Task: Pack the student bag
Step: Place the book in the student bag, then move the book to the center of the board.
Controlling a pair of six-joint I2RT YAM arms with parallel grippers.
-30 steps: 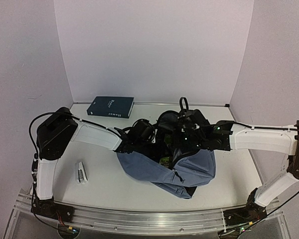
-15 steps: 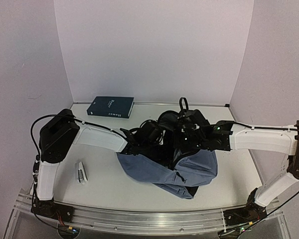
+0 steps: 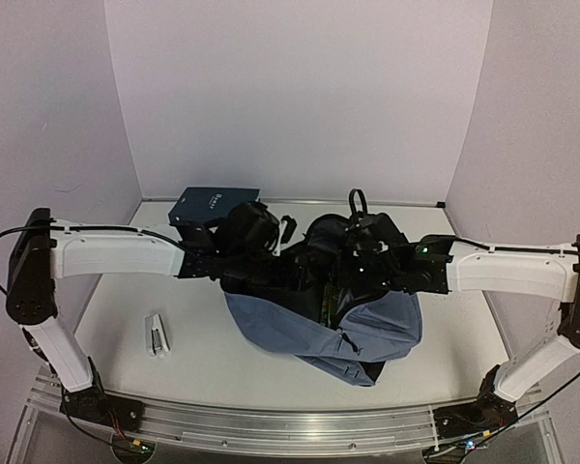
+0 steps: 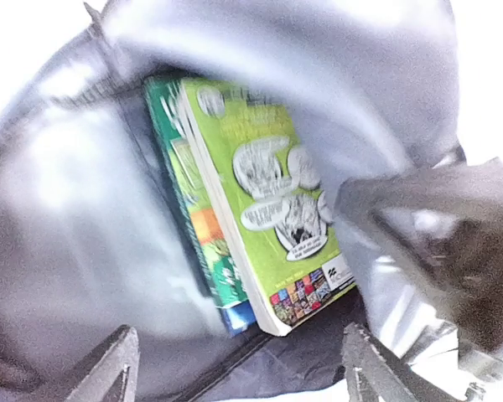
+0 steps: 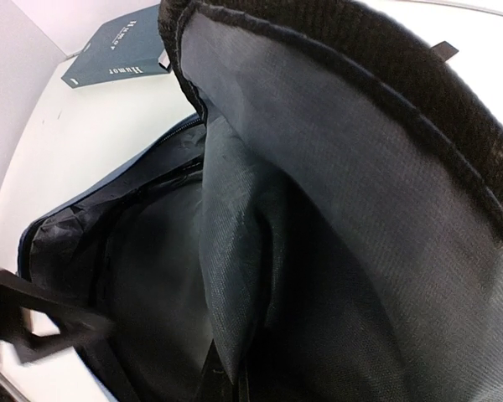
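fingers of the left gripper (image 4: 243,381) spread, empty, over green paperback books (image 4: 268,193) inside the big blue-grey fabric backpack (image 3: 300,333) mid-table; right gripper (image 3: 356,254) pinched on its rim. mid-packing, next i'd back out for the dark teal hardback (image 3: 213,207)

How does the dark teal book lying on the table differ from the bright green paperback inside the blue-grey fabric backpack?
The dark teal book lies flat on the white table, outside the blue-grey backpack. The bright green paperback sits inside the backpack, pressed against a second green-and-blue book. The teal cover is plain with small pale lettering, while the green cover is crowded with cartoon drawings. Both are rectangular books.
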